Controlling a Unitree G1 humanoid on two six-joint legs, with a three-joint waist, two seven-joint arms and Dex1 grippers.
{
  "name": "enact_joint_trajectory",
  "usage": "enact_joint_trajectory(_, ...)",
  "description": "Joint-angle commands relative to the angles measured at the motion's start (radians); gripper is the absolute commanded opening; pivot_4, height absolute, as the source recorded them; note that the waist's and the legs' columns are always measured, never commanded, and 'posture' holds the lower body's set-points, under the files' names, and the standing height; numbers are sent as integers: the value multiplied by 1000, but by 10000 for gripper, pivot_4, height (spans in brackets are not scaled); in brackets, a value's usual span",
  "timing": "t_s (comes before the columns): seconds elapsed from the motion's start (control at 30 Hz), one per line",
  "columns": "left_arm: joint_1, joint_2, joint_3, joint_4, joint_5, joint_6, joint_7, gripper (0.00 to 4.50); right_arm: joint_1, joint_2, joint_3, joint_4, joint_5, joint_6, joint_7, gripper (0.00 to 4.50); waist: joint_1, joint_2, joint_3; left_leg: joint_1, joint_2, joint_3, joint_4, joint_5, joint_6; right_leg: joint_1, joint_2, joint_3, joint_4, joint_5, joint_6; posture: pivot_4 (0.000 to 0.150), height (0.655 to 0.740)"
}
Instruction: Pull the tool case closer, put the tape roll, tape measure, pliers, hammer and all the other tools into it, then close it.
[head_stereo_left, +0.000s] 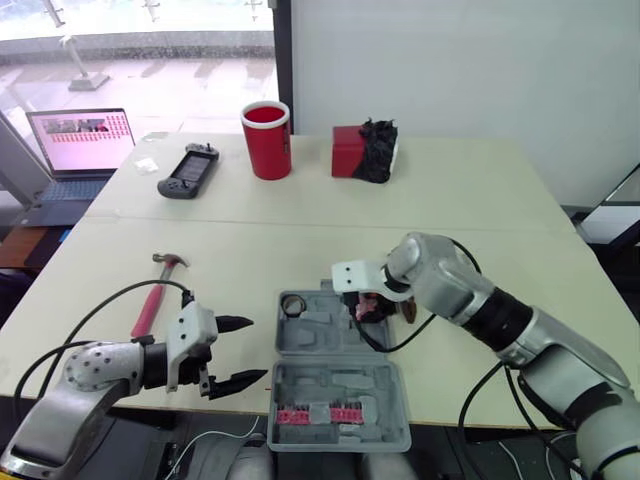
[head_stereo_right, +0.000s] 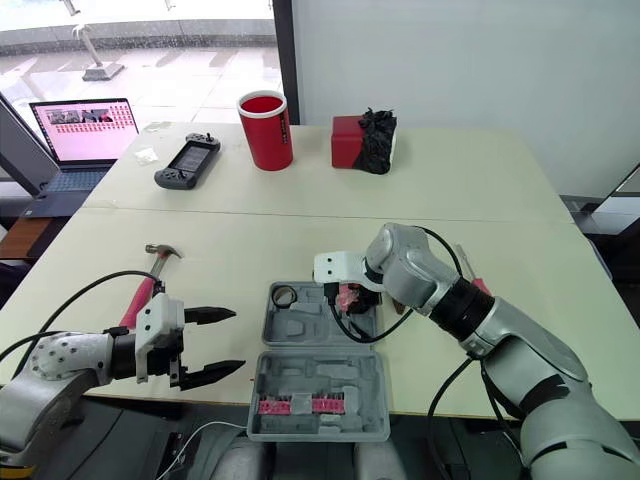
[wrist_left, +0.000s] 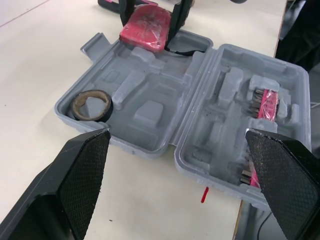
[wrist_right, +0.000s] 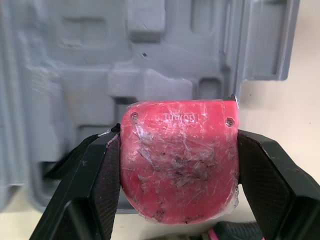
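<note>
The case (head_stereo_left: 340, 375) lies open and flat at the near edge of the surface (head_stereo_left: 480, 190). The tape roll (head_stereo_left: 293, 304) sits in its far half, in the 11 o'clock corner. A strip of red bits (head_stereo_left: 320, 414) is in the near half. Over the 1 o'clock corner of the case the right hand (head_stereo_left: 370, 308) holds the red tape measure (wrist_right: 179, 160), clamped between both fingers just above the tray. The left hand (head_stereo_left: 257, 349) is at 9 o'clock of the case, fingers wide apart, holding nothing. The hammer (head_stereo_left: 155, 295) lies at 10 o'clock. Far at 12 o'clock stand a red cup (head_stereo_left: 267, 140) and a red box (head_stereo_left: 350, 150).
</note>
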Motion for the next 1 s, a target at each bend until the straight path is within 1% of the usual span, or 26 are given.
enact_joint_trajectory(0.03,-8,16,29,-34,-9,0,1,45000,-1,14,-19,-8,-22,-17,-5,28571,-4,0,0,0,0,0,0,0,0,0,0,0,0,0,0,1500,7400)
enact_joint_trajectory(0.23,-17,18,18,-21,-7,-4,-6,45000,13,2,-29,-25,-44,-28,-2,28571,-17,0,0,0,0,0,0,0,0,0,0,0,0,0,0,1500,7400)
enact_joint_trajectory(0.27,-21,16,12,-21,-5,-5,-6,45000,16,-2,-31,-36,-49,-40,0,39035,-19,0,0,0,0,0,0,0,0,0,0,0,0,0,0,1500,7400)
enact_joint_trajectory(0.3,-25,15,8,-18,-4,-5,-8,45000,16,-3,-32,-40,-52,-49,1,42764,-20,0,0,0,0,0,0,0,0,0,0,0,0,0,0,1500,7400)
enact_joint_trajectory(0.33,-29,14,4,-16,-4,-5,-8,45000,16,-7,-34,-46,-57,-60,-1,44053,-20,0,0,0,0,0,0,0,0,0,0,0,0,0,0,1500,7400)
enact_joint_trajectory(0.6,-50,13,-9,-6,-3,-3,-14,45000,17,-67,-143,-163,-16,-30,51,44053,-20,0,0,0,0,0,0,0,0,0,0,0,0,0,0,1500,7400)
enact_joint_trajectory(0.73,-62,10,-17,-2,1,-5,-14,45000,72,-57,-297,-216,112,-34,46,44053,-20,0,0,0,0,0,0,0,0,0,0,0,0,0,0,1500,7400)
enact_joint_trajectory(0.83,-75,7,-22,3,0,-3,-13,45000,165,-3,-480,-219,251,-171,-30,44053,-20,0,0,0,0,0,0,0,0,1,0,0,0,0,0,1500,7400)
enact_joint_trajectory(0.87,-78,7,-22,4,-1,-2,-13,45000,189,4,-517,-223,281,-192,-37,44053,-20,0,0,0,0,0,0,0,0,1,0,0,0,0,0,1500,7400)
enact_joint_trajectory(0.93,-85,6,-25,7,-1,-1,-15,45000,233,-18,-552,-207,328,-170,-9,44053,-20,0,0,0,0,0,0,0,0,1,0,0,0,0,0,1500,7400)
enact_joint_trajectory(1.0,-91,5,-27,11,-3,0,-16,45000,260,-6,-591,-174,393,-172,6,38783,-20,0,0,0,0,0,0,0,0,2,0,0,0,0,0,1500,7400)
